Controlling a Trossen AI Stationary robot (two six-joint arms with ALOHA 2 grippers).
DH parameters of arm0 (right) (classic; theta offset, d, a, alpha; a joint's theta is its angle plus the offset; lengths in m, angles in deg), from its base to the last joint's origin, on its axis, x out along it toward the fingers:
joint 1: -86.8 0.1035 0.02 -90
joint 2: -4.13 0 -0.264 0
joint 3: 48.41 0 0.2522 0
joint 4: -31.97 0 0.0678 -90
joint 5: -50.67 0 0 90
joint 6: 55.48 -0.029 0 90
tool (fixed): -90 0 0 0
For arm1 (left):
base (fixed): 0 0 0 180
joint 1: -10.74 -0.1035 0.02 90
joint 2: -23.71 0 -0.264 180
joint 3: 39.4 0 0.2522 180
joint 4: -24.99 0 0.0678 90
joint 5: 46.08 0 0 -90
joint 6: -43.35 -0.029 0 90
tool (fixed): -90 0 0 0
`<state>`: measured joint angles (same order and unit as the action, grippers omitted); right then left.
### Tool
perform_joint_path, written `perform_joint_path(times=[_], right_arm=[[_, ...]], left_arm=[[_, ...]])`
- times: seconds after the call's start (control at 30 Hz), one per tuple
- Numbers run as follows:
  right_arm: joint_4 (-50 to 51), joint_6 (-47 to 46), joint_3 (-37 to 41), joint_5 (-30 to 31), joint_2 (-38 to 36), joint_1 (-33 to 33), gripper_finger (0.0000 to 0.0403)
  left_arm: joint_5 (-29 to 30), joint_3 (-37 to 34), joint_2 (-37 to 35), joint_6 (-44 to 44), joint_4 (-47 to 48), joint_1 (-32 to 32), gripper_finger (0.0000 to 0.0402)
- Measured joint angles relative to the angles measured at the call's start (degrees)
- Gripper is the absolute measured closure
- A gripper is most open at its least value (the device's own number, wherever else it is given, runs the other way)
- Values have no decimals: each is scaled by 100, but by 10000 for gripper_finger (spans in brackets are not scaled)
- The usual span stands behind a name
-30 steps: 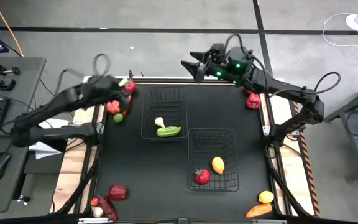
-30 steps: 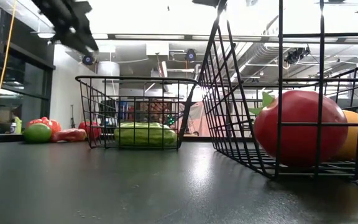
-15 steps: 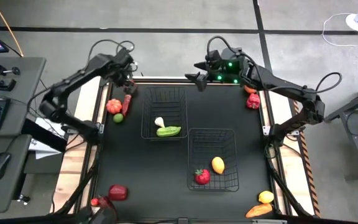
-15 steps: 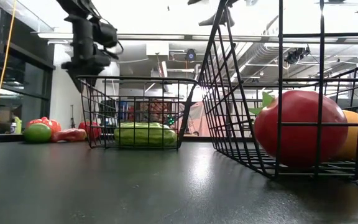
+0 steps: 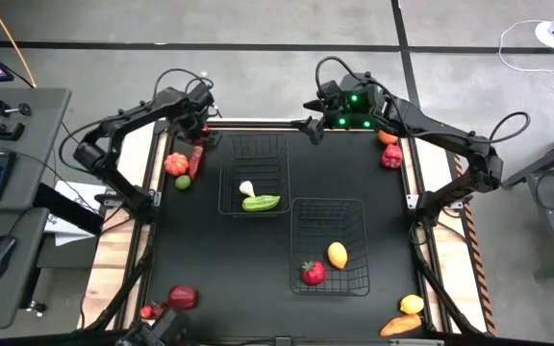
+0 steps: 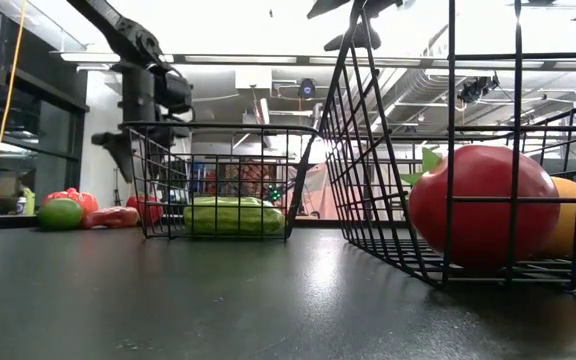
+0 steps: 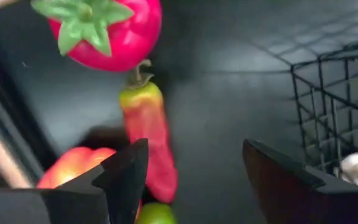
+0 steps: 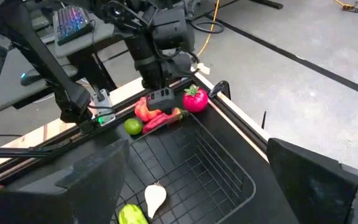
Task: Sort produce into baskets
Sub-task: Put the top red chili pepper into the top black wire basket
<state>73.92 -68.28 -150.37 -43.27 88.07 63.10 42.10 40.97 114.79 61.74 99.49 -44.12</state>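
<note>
My left gripper hangs open, pointing down, over the table's far left corner. Its fingers touch nothing. Just beside one finger lies a red chili. A red tomato with a green top, an orange-red pepper and a lime lie around it on the table. The far basket holds a white piece and a green one. The near basket holds a red tomato and a yellow fruit. My right gripper waits open, high over the far edge.
More produce lies loose: two red and orange pieces at the far right edge, a yellow and an orange piece at the near right corner, and a dark red piece at the near left. The far basket's corner stands close beside my left gripper.
My left gripper has swung toward the table's far edge and come down over the produce in the far left corner, turning until its fingers point down. My right gripper has tipped its fingers downward, staying over the far edge.
</note>
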Motion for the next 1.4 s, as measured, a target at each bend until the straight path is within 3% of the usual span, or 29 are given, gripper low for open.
perform_joint_path(times=[0.33,0.6,1.17,1.3,1.4], right_arm=[[-11,-61,0,1,0,0,29],[-16,-234,0,152,0,0,29],[-39,-345,0,240,0,0,29],[-143,-345,0,242,0,0,29],[-245,-345,0,242,0,0,29]], left_arm=[[551,-713,-23,355,-682,-104,152],[572,-1031,-11,409,-1125,-147,152],[826,-1022,720,505,-1184,-112,153],[835,-1022,720,371,-1169,-91,176],[839,-1022,720,357,-1146,-89,230]])
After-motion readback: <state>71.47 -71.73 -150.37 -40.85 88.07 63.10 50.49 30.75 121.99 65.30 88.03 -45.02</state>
